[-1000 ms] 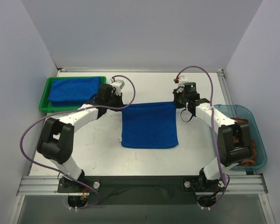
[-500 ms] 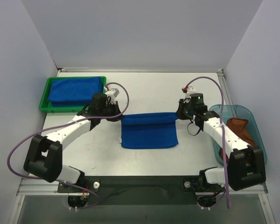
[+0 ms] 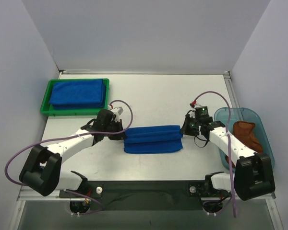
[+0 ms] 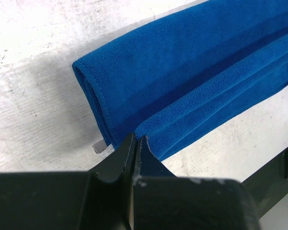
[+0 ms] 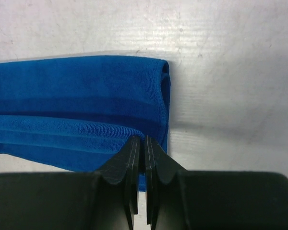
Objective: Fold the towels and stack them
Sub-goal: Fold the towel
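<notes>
A royal blue towel (image 3: 152, 139) lies on the table, folded over on itself into a long band. My left gripper (image 3: 121, 133) is shut on its top layer's left corner; in the left wrist view (image 4: 137, 140) the cloth edge is pinched between the jaws. My right gripper (image 3: 184, 129) is shut on the right corner, as the right wrist view (image 5: 144, 140) shows. A folded blue towel (image 3: 78, 92) lies in the green tray (image 3: 44, 104) at the back left. A rust-brown towel (image 3: 246, 132) lies in the teal bin (image 3: 266, 143) at the right.
White walls close the table at back and sides. A black rail runs along the near edge (image 3: 149, 188). A white label (image 4: 101, 147) sticks out at the blue towel's left end.
Both grippers have pulled the towel's far edge toward the near edge, folding the flat square into a narrow band. Both arms came nearer.
</notes>
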`<action>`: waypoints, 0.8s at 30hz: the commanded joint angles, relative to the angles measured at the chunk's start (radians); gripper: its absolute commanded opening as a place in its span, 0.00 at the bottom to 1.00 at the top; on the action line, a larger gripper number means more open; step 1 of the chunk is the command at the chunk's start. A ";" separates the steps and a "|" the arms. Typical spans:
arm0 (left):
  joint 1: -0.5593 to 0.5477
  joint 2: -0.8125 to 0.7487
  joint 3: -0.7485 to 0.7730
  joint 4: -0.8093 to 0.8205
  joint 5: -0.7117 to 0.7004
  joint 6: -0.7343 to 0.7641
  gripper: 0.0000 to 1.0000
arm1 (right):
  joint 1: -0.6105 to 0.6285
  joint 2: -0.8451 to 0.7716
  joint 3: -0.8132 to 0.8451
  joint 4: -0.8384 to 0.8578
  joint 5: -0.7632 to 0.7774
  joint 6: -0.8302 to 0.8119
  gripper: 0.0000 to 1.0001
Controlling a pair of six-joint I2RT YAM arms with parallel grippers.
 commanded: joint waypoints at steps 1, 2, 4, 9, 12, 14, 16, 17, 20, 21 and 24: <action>0.003 0.014 -0.005 -0.007 -0.036 -0.009 0.01 | -0.012 0.046 -0.016 -0.054 -0.011 0.055 0.00; 0.003 0.021 -0.005 -0.009 -0.036 -0.009 0.01 | -0.012 0.079 -0.015 -0.063 -0.014 0.058 0.00; 0.003 0.044 0.000 -0.013 -0.034 -0.009 0.01 | -0.012 0.106 -0.012 -0.083 -0.020 0.061 0.00; 0.003 0.112 0.033 -0.070 -0.034 -0.008 0.01 | -0.016 0.155 -0.002 -0.106 -0.011 0.061 0.00; 0.003 0.121 0.065 -0.099 -0.034 -0.006 0.01 | -0.018 0.153 0.011 -0.117 -0.005 0.055 0.00; 0.003 0.110 0.082 -0.107 -0.031 -0.006 0.01 | -0.018 0.129 0.027 -0.132 -0.002 0.050 0.00; 0.003 0.086 0.111 -0.118 -0.034 -0.008 0.01 | -0.018 0.107 0.048 -0.147 -0.002 0.048 0.00; 0.003 0.078 0.124 -0.136 -0.036 -0.005 0.01 | -0.018 0.086 0.054 -0.161 -0.002 0.050 0.00; 0.003 0.054 0.164 -0.176 -0.042 0.003 0.01 | -0.018 0.052 0.067 -0.187 -0.012 0.053 0.00; 0.003 0.042 0.171 -0.182 -0.043 0.005 0.01 | -0.018 0.044 0.067 -0.195 -0.018 0.053 0.00; 0.003 0.020 0.168 -0.193 -0.043 0.003 0.01 | -0.016 0.017 0.054 -0.215 -0.043 0.068 0.00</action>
